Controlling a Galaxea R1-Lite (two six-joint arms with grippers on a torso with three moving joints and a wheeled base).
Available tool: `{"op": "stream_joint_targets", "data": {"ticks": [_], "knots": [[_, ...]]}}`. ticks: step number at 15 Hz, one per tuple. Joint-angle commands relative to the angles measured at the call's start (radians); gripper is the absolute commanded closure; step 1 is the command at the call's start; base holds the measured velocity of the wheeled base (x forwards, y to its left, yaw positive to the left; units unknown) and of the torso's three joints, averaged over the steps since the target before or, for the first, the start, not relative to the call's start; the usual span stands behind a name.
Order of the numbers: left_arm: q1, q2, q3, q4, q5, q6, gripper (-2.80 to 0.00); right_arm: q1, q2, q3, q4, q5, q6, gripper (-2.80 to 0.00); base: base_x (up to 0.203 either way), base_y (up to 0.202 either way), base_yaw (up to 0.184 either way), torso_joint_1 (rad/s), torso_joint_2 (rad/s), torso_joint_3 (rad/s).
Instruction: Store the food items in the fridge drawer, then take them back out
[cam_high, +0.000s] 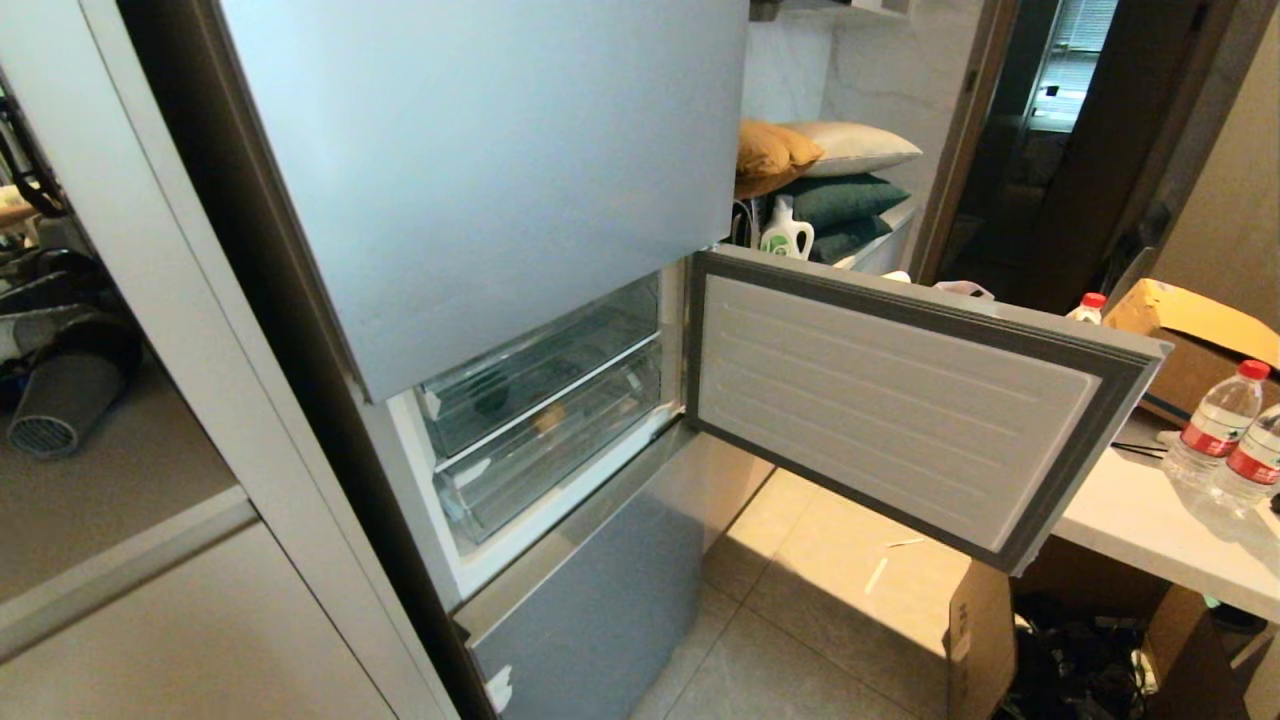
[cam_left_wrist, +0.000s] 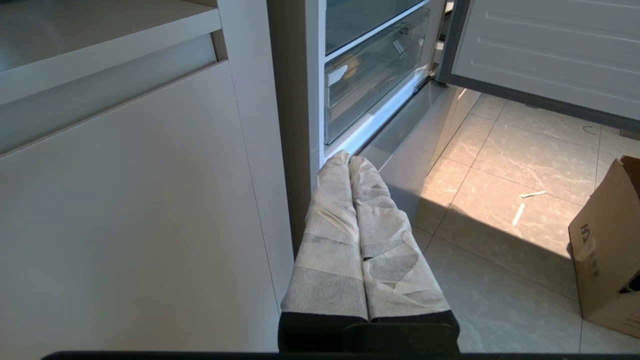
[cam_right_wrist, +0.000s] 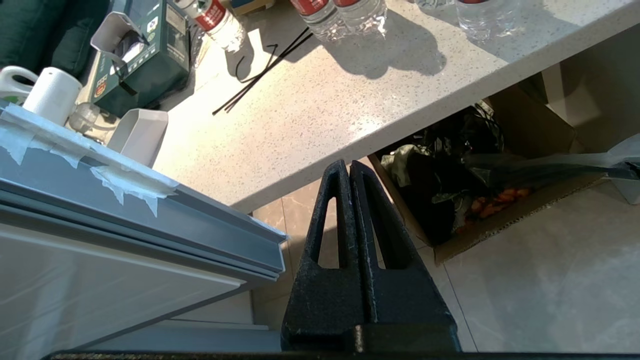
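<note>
Fridge drawer (cam_high: 545, 400) door swung wide; right gripper (cam_right_wrist: 348, 167) clenched empty beside door edge, left gripper (cam_left_wrist: 349, 159) clenched, parked; next: pull clear drawer out.

head: high, looking down at open fridge door (cam_high: 900, 400) | left wrist: low, facing same door (cam_left_wrist: 545, 50) | right wrist: near its edge (cam_right_wrist: 150, 210)

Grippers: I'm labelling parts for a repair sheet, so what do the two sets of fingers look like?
The left gripper has long tapered fingers wrapped in whitish, creased tape or cloth over a black base. The right gripper has bare matte-black fingers, tapered, each with a slot-like cutout.
</note>
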Motion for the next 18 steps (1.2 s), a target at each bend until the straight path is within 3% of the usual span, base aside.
{"op": "stream_joint_targets", "data": {"ticks": [1, 5, 11, 18], "knots": [[0.0, 0.0, 0.011, 0.0, 0.0, 0.0, 0.0, -0.001, 0.019, -0.003, -0.012, 0.001, 0.004, 0.0, 0.0, 0.0, 0.0, 0.0, 0.0, 0.0], [0.0, 0.0, 0.011, 0.0, 0.0, 0.0, 0.0, 0.01, 0.086, -0.09, -0.012, 0.004, 0.008, 0.0, 0.0, 0.0, 0.0, 0.0, 0.0, 0.0], [0.0, 0.0, 0.011, 0.0, 0.0, 0.0, 0.0, 0.091, 0.12, -0.095, -0.012, 0.006, -0.004, 0.0, 0.0, 0.0, 0.0, 0.0, 0.0, 0.0], [0.0, 0.0, 0.011, 0.0, 0.0, 0.0, 0.0, 0.097, 0.132, -0.079, -0.012, 0.001, -0.008, 0.0, 0.0, 0.0, 0.0, 0.0, 0.0, 0.0]]}}
